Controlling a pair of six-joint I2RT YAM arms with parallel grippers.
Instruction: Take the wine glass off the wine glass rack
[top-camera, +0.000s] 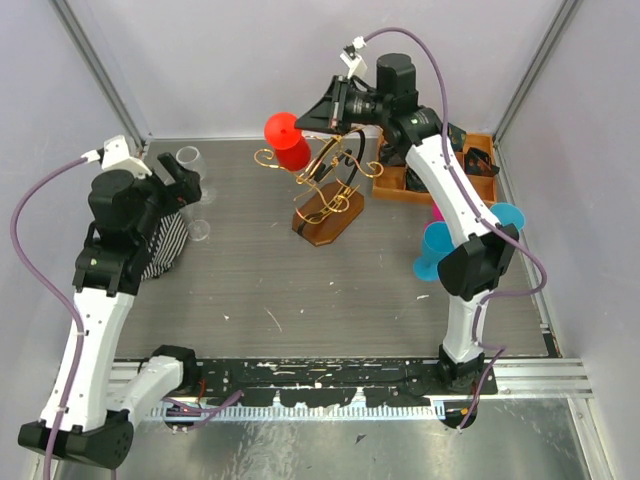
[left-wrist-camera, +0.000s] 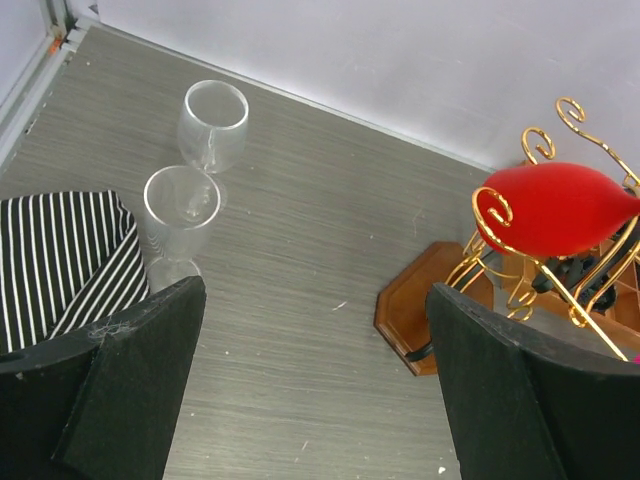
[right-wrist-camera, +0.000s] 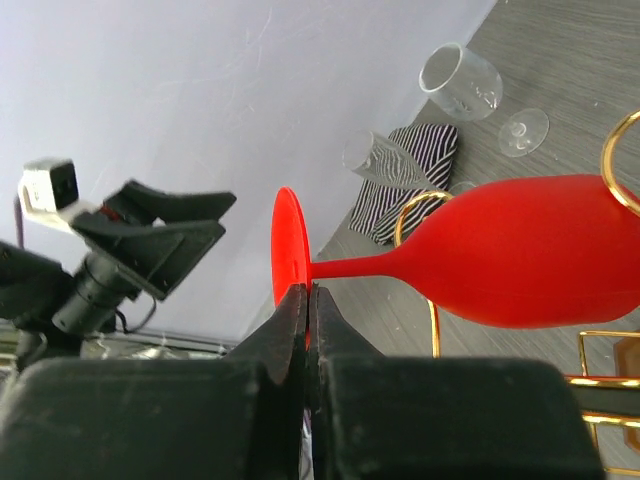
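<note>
The right arm (top-camera: 452, 195) reaches over the rack (top-camera: 328, 195), and the right jaws are clenched on the rim of the foot (right-wrist-camera: 287, 245) of the red glass (right-wrist-camera: 530, 265). The glass hangs upside down, with its bowl among the gold scrolls at the top of the rack and its stem and foot sticking upward. In the right wrist view a gold loop (right-wrist-camera: 415, 212) curves across the neck where stem meets bowl. Whether the stem sits inside that wire or only in front of it is hard to tell from this angle. The left arm (top-camera: 95, 305) is high over the bench (left-wrist-camera: 300, 250). The left jaws are released, wide apart and holding nothing, near two clear glasses (left-wrist-camera: 213, 125) and a striped cloth (left-wrist-camera: 55, 255), well apart from the rack.

The step in hand looks like drawing the glass free. The grip is a thin pinch at the disc's edge, so the glass may pivot or slip if pulled fast. The best course is probably to slide it slowly along the line of the wires toward their open end. The stem should be kept upright so the bowl does not catch a scroll and tip the rack on its base (left-wrist-camera: 420, 310). Only once the bowl is past the wires should it be lifted away.
</note>
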